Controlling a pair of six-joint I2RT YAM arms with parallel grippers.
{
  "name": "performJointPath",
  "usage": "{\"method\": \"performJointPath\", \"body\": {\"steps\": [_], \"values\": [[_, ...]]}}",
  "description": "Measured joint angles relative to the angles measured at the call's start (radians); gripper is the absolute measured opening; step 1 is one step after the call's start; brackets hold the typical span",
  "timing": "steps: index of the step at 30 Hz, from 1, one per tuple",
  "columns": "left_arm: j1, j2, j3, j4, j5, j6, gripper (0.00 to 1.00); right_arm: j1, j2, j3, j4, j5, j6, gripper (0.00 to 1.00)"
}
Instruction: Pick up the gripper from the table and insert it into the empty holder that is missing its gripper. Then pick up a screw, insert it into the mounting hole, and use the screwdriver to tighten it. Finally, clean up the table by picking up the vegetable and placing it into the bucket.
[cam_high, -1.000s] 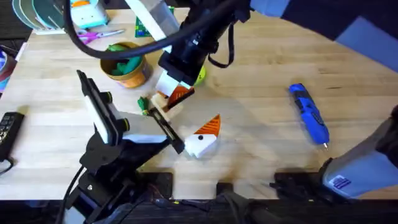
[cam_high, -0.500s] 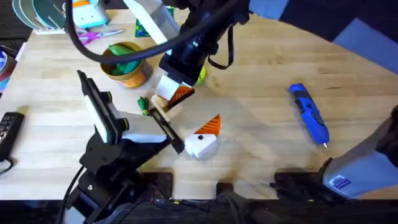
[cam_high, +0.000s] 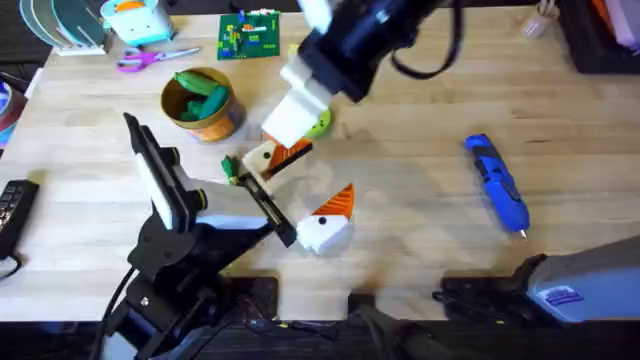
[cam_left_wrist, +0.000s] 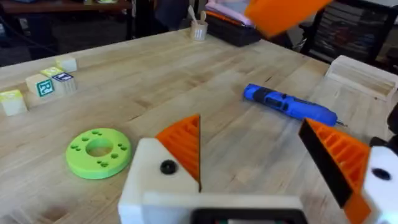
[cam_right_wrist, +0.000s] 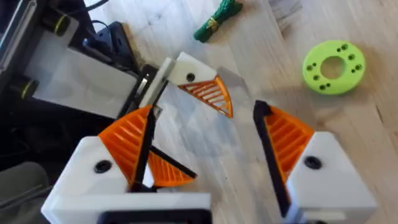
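My left gripper (cam_high: 318, 175) (cam_left_wrist: 249, 127) rests low over the table's middle, open, and both its white finger blocks carry orange ribbed tips. My right gripper (cam_high: 300, 115) (cam_right_wrist: 204, 115) hangs just above it, also open with nothing between its tipped fingers. The blue screwdriver (cam_high: 497, 183) (cam_left_wrist: 289, 104) lies on the table to the right. The orange-tan bucket (cam_high: 210, 118) stands at the back left with a green vegetable (cam_high: 198, 88) inside. A loose gripper, an empty holder and a loose screw are out of view.
A lime-green disc (cam_high: 320, 124) (cam_left_wrist: 98, 151) (cam_right_wrist: 334, 65) lies under the right gripper. A small green tied bundle (cam_high: 229, 168) (cam_right_wrist: 217, 18) lies by the left gripper's rail. A toy-brick plate (cam_high: 249, 36), scissors (cam_high: 150, 58) and lettered blocks (cam_left_wrist: 43, 87) sit at the back.
My right arm has swung up and to the right, uncovering the toy-brick plate. Its gripper stays near the green disc. The left arm has not moved.
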Motion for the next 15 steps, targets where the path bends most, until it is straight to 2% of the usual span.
{"method": "performJointPath", "body": {"steps": [12,15], "values": [[0.000,0.000,0.000,0.000,0.000,0.000,0.992,-0.210,-0.168,0.000,-0.237,0.004,-0.002,0.947],[0.000,0.000,0.000,0.000,0.000,0.000,0.992,-0.252,-0.200,0.000,-0.318,0.006,-0.062,0.950]]}}
